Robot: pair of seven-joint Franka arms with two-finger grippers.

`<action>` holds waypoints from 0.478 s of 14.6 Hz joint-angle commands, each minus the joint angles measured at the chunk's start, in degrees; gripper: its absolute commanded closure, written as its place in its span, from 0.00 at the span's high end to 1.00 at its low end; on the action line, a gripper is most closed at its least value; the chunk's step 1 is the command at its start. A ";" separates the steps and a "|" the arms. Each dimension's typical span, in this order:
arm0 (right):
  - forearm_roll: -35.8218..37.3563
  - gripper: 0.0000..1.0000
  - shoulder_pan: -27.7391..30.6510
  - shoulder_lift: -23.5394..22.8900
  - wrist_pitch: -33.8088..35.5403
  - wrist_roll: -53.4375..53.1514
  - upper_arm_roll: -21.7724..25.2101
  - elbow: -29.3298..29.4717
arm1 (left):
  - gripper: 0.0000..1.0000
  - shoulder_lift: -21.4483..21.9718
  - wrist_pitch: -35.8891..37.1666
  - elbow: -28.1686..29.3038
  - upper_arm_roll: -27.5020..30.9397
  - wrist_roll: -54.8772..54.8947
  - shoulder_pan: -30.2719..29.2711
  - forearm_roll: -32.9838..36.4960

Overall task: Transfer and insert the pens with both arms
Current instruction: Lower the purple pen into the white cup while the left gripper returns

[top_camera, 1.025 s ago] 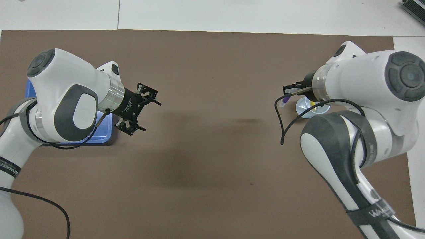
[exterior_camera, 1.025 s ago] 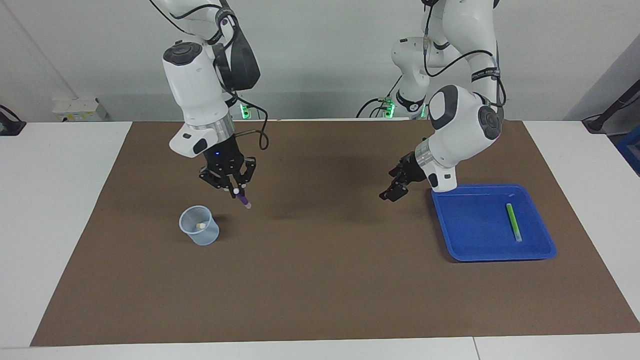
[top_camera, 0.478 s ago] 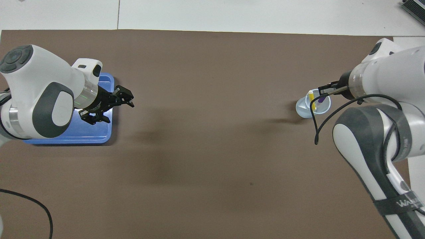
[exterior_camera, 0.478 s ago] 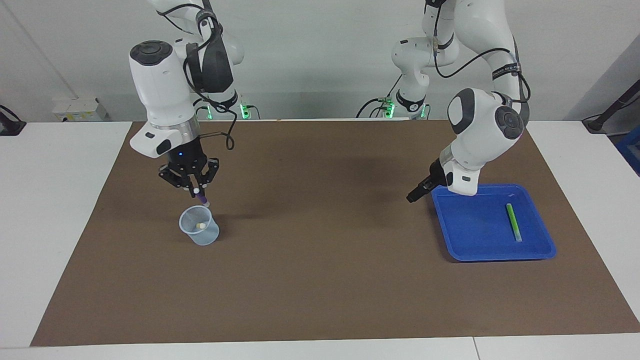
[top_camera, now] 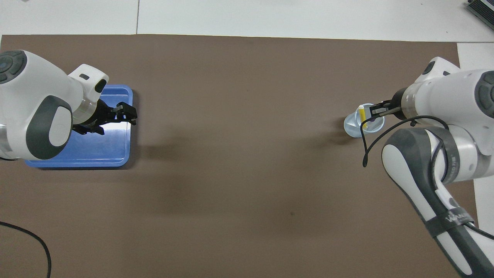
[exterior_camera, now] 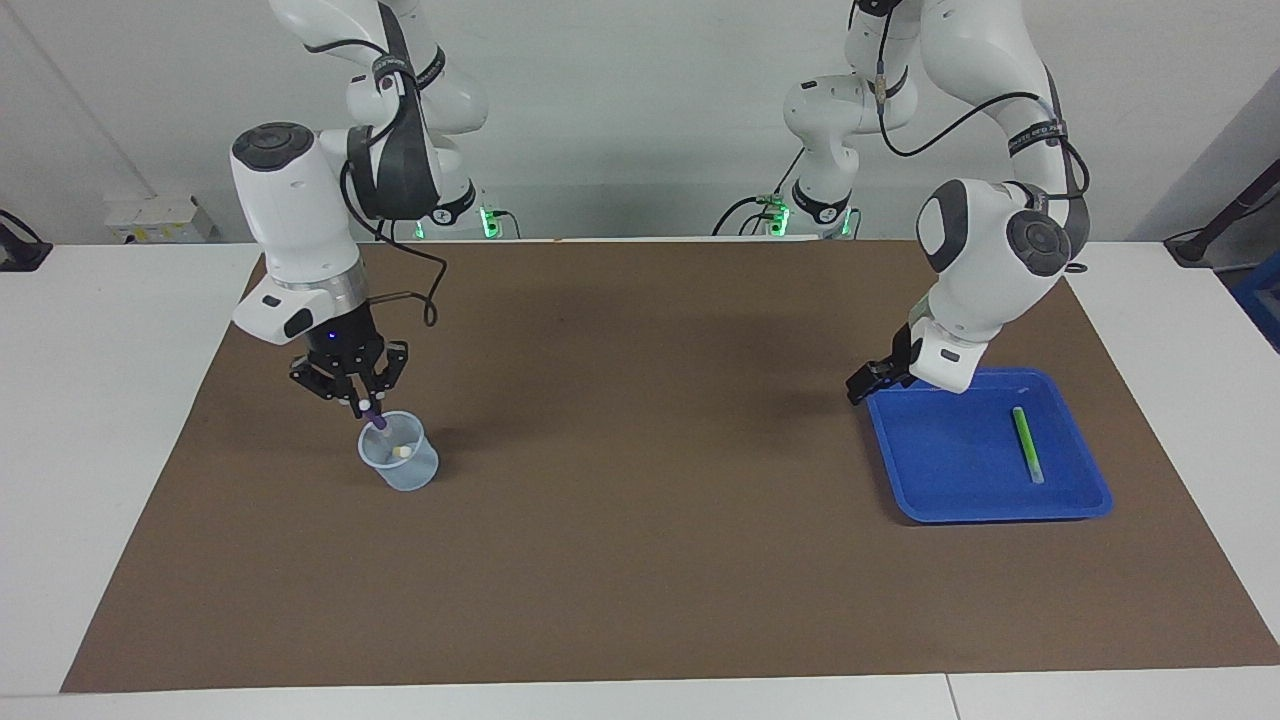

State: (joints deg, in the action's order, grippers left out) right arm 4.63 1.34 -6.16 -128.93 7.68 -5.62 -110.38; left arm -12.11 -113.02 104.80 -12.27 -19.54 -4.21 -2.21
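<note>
In the facing view, the right tool [exterior_camera: 362, 403] hangs over the clear cup [exterior_camera: 399, 464] at the right arm's end of the surface [exterior_camera: 640, 560], clenched on the purple pen [exterior_camera: 377, 419], whose lower end dips inside the cup's rim; a pale pen end [exterior_camera: 402, 452] already shows within. The left tool [exterior_camera: 866, 381], released and empty, hovers at the corner of the blue tray [exterior_camera: 960, 505], where the green pen [exterior_camera: 1027, 444] lies flat. In the overhead view, the yellow pen [top_camera: 362, 112] leans in the cup [top_camera: 352, 127] just beside the right tool [top_camera: 373, 114]. The left tool [top_camera: 125, 115] is over the tray's [top_camera: 112, 160] edge. The risk, as I judge it: the light cup could tip if the slanted pen drags on its rim, or the pen could catch on the yellow one.
</note>
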 commanded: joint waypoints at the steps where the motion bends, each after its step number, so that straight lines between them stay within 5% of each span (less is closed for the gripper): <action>1: 1.17 0.33 0.68 0.18 -1.15 0.50 -0.62 -1.06 | 1.00 1.03 -3.42 1.02 -0.21 8.15 -2.56 5.35; 2: 1.17 0.61 0.68 0.09 -1.15 0.41 -0.62 -1.06 | 1.00 0.86 -5.44 1.02 -0.12 11.42 -2.91 6.51; 4: 1.17 0.94 0.77 0.09 -1.15 0.41 -0.62 -0.98 | 1.00 0.16 -7.38 0.58 -0.21 13.82 -4.05 9.57; 7: 1.08 1.00 0.42 0.79 0.16 0.76 -0.79 -0.27 | 0.99 -2.20 -14.75 -0.82 -0.21 21.36 -6.24 14.07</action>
State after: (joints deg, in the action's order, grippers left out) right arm 4.63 1.32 -6.34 -128.98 7.68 -5.68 -110.64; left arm -12.38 -123.22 104.78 -12.16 -3.31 -8.50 9.55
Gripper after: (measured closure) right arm 0.233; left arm 0.009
